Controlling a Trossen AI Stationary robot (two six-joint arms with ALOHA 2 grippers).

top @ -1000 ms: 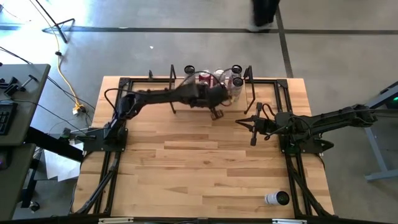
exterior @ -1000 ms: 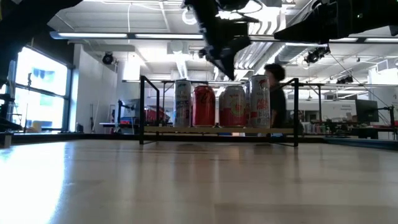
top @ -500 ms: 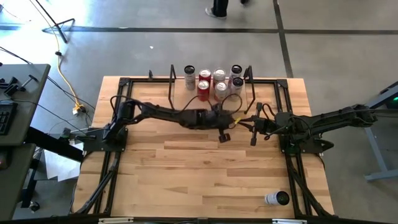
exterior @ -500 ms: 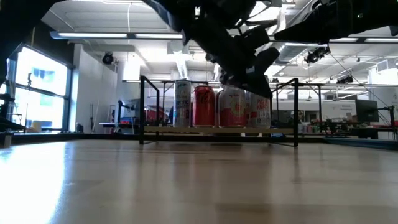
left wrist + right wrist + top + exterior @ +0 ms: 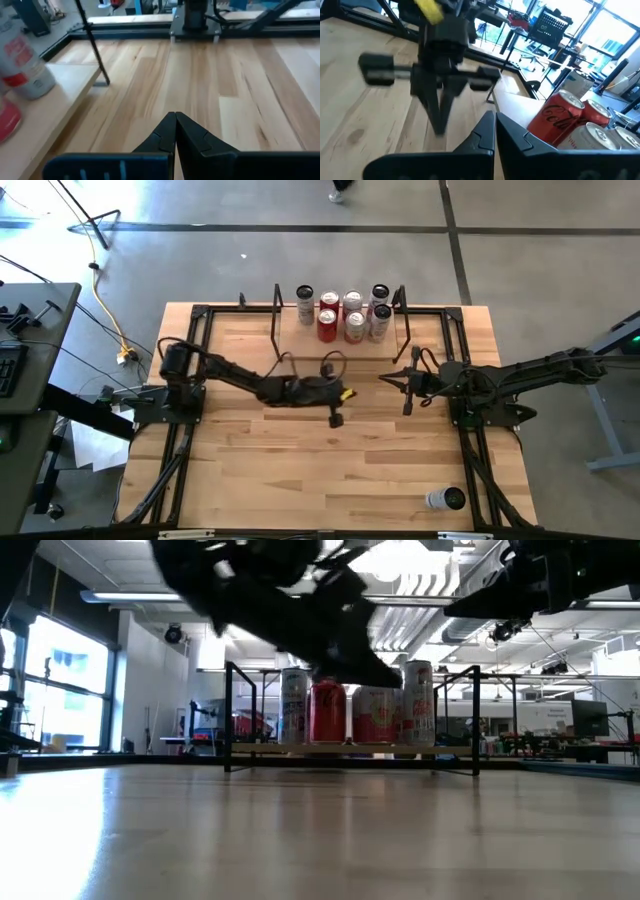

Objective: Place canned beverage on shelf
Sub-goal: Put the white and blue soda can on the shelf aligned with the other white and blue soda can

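Several cans (image 5: 345, 315), silver and red, stand upright on the shelf (image 5: 290, 330), a low wood board between two black end frames at the table's far edge. In the low view the cans (image 5: 350, 705) stand in a row. One more silver can (image 5: 445, 499) lies on its side near the table's near right corner. My left gripper (image 5: 337, 416) is shut and empty over the middle of the table, in front of the shelf (image 5: 50, 100). My right gripper (image 5: 385, 377) hangs shut and empty to the right of it, by the shelf's right end.
Black rails (image 5: 190, 440) run along the table's left and right sides, and the right arm's base (image 5: 195, 22) stands on the right one. The two grippers are close together; the left gripper (image 5: 437, 100) shows just ahead of the right one's fingers (image 5: 485, 135).
My left gripper has drawn back from above the cans on the shelf. It has gone toward the table's near edge and down, and its arm has sunk lower over the table. Its fingers have stayed shut. The cans on the shelf have kept their places.
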